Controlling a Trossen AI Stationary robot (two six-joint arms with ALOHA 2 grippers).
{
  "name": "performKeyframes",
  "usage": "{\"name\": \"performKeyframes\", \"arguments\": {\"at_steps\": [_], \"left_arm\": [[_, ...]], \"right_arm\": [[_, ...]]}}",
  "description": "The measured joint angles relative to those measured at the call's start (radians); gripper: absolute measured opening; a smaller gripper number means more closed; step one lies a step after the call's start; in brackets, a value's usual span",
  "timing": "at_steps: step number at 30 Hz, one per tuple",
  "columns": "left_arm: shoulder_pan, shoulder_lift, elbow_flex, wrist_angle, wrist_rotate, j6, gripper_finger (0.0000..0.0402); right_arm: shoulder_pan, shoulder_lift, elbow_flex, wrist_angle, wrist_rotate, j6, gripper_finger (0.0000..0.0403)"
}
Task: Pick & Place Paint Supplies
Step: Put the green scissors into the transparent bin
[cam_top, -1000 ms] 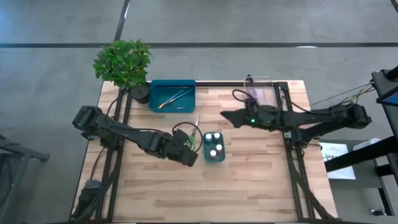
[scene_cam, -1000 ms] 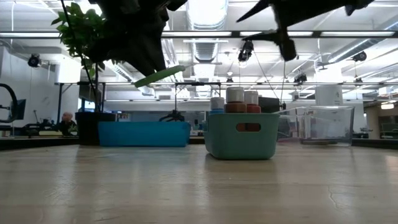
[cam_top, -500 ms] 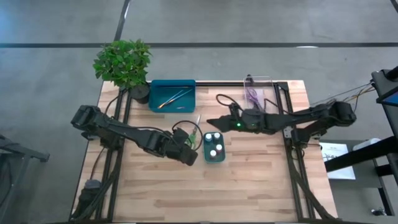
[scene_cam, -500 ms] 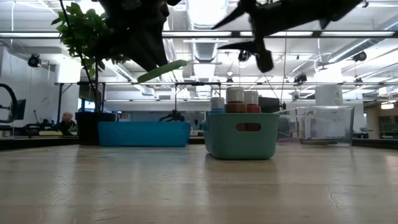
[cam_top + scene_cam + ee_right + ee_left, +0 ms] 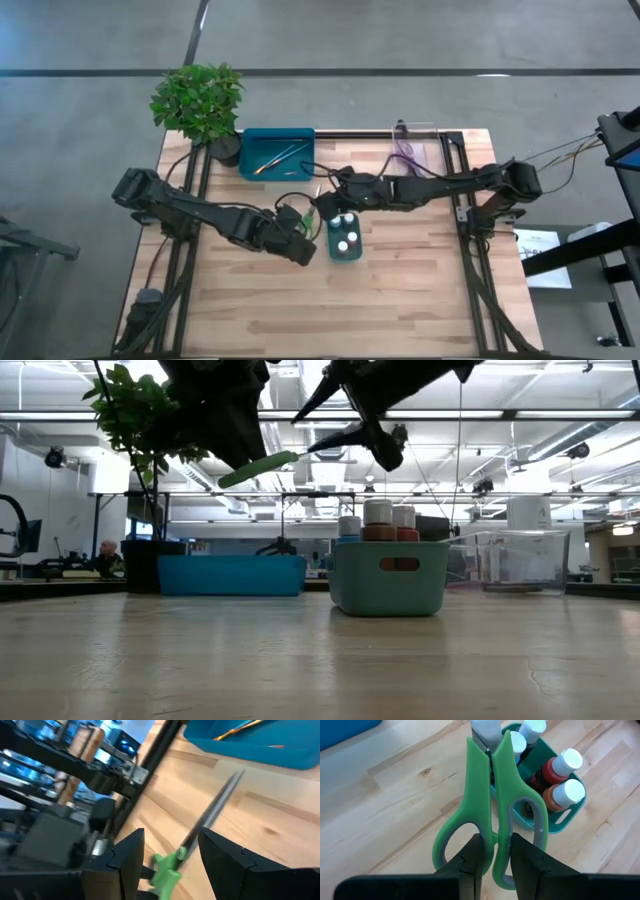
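- Desk [image 5: 400, 300]: pale wood planks with visible grain, on a dark metal frame; grey concrete floor all around it in the high view.
- Left tool [image 5: 495, 851]: fingers closed on the green-handled scissors [image 5: 490, 805], gripping the handle shanks. Scissors held clear of the desk, blades together and pointing toward the far edge.
- High view: left tool [image 5: 303, 238] sits just beside the bin [image 5: 346, 254], on its left side; scissors [image 5: 313, 208] run up from it toward the far edge.
- Paint pots [image 5: 346, 230]: white-capped, standing upright inside the bin near desk centre. Left wrist view shows four [image 5: 563, 777], at least two with red or orange bodies.
- Right tool [image 5: 327, 188]: reaches across from the right, above the scissor blades, fingers parted and empty. Right wrist view shows the blades [image 5: 212, 812] between its fingers [image 5: 125, 857], no contact seen.
- Blue tray [image 5: 277, 152] at the far edge holds thin brushes [image 5: 278, 156].
- Clear plastic tray [image 5: 418, 148] at far right holds purple-handled scissors [image 5: 405, 152].
- Potted plant [image 5: 200, 105] at the far left corner.
- Low view: open workshop hall behind, ceiling strip lights, benches with equipment; a person [image 5: 106, 552] sits far off at left.
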Motion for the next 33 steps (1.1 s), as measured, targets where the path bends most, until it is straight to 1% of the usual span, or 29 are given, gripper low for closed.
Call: {"name": "performKeyframes", "arguments": {"at_steps": [5, 12, 15, 20, 26, 29, 33], "left_arm": [[0.0, -0.001, 0.0, -0.019, 0.0, -0.002, 0.0073], [0.0, -0.003, 0.0, -0.001, 0.0, 0.001, 0.0073], [0.0, -0.005, 0.0, 0.021, 0.0, 0.008, 0.0073], [0.0, -0.005, 0.0, 0.033, 0.0, 0.011, 0.0072], [0.0, -0.005, 0.0, 0.053, 0.0, 0.028, 0.0072], [0.0, -0.005, 0.0, 0.062, 0.0, 0.031, 0.0072], [0.0, -0.005, 0.0, 0.063, 0.001, 0.033, 0.0071]], "right_arm": [[0.0, -0.013, 0.027, -0.031, 0.003, -0.028, 0.0183], [0.001, -0.069, -0.063, -0.035, 0.011, 0.034, 0.0183], [0.002, -0.071, -0.109, -0.002, 0.011, 0.069, 0.0183], [-0.007, -0.073, -0.16, 0.128, 0.021, 0.094, 0.0183], [-0.03, -0.063, -0.149, 0.134, 0.007, 0.077, 0.0183], [-0.034, -0.043, -0.13, 0.134, -0.02, 0.068, 0.0183], [-0.035, -0.009, -0.105, 0.129, -0.024, 0.061, 0.0183]]}}
